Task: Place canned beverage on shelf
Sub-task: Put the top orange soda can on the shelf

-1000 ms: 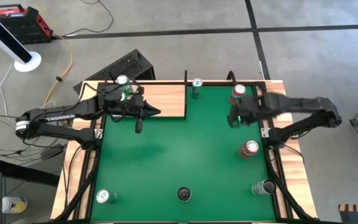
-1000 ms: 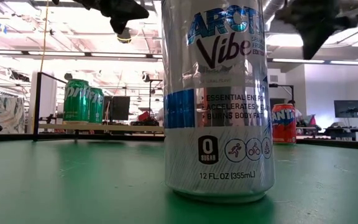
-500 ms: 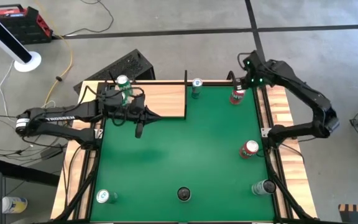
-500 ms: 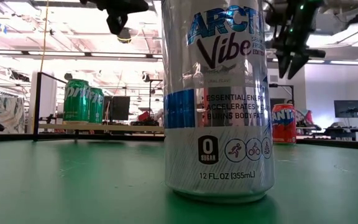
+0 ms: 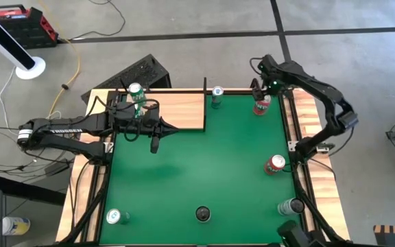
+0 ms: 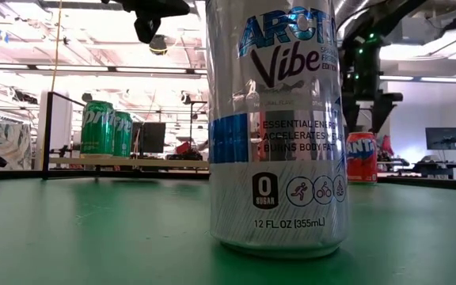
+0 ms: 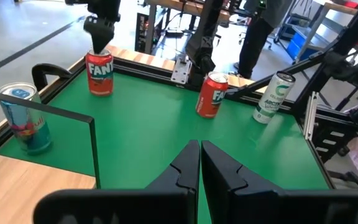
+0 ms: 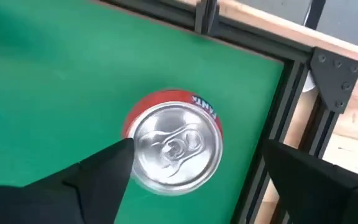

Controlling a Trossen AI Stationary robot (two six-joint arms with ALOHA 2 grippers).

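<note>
A red Fanta can [image 5: 261,105] stands upright on the green mat [image 5: 197,165] near its far right corner. My right gripper [image 8: 197,152] hangs open just over the can's top [image 8: 176,146], one finger on either side; I see no touch in the low view, where my right gripper [image 6: 364,119] ends above the can [image 6: 361,157]. The shelf [image 5: 180,110], a pale wood panel, lies at the far left with a green Sprite can [image 5: 137,94] on it. My left gripper [image 5: 154,140] is shut on nothing, by the shelf's near edge.
A blue can [image 5: 217,96] stands at the far edge, a second red can [image 5: 274,165] and a silver can [image 5: 290,206] along the right side. Another can [image 5: 117,217] stands near left, and an Arctic Vibe can [image 6: 275,127] at the near middle.
My right gripper has swung from over the mat's right side toward the far edge, come down over the Fanta can and opened. The cans have stayed where they were.
</note>
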